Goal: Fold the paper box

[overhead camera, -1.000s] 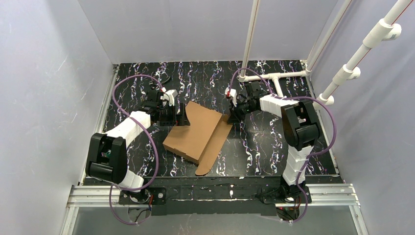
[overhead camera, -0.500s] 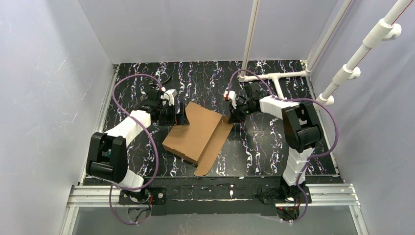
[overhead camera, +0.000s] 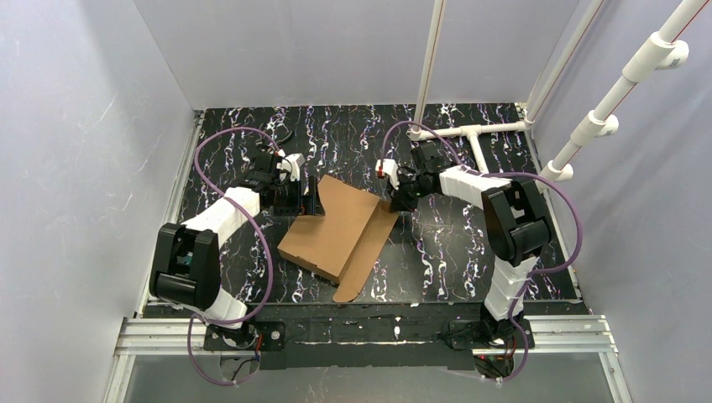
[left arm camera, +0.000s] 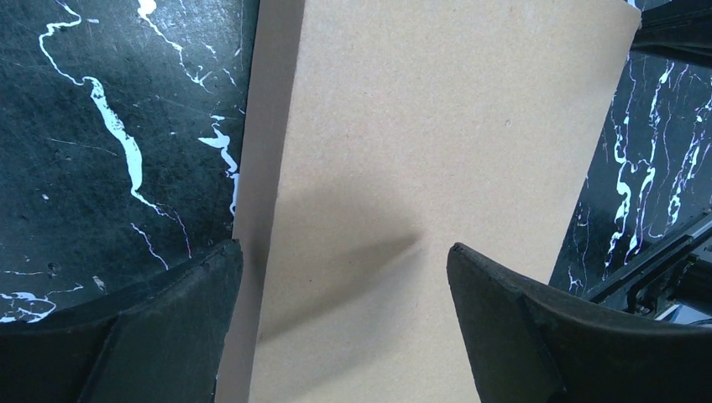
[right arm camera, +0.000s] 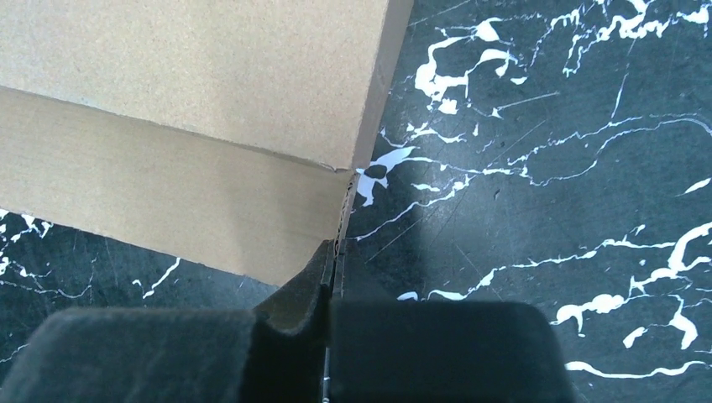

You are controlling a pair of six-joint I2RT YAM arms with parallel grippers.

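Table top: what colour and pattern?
Black table top with white marble-like veins; clearest in right wrist view.

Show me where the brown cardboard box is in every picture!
Top external: the paper box lies in the middle of the black marbled table.
Left wrist: the paper box fills the centre, under the open left gripper.
Right wrist: the paper box is upper left, corner pinched by the shut right gripper.
Shared landmark: the black marbled table.

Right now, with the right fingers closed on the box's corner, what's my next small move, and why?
Probably lift the right gripper slightly, swinging the pinched flap up along its crease. Its fingers are shut on the corner of the paper box, where that flap lies low on the table, while the left gripper stands open astride the opposite side, holding nothing.
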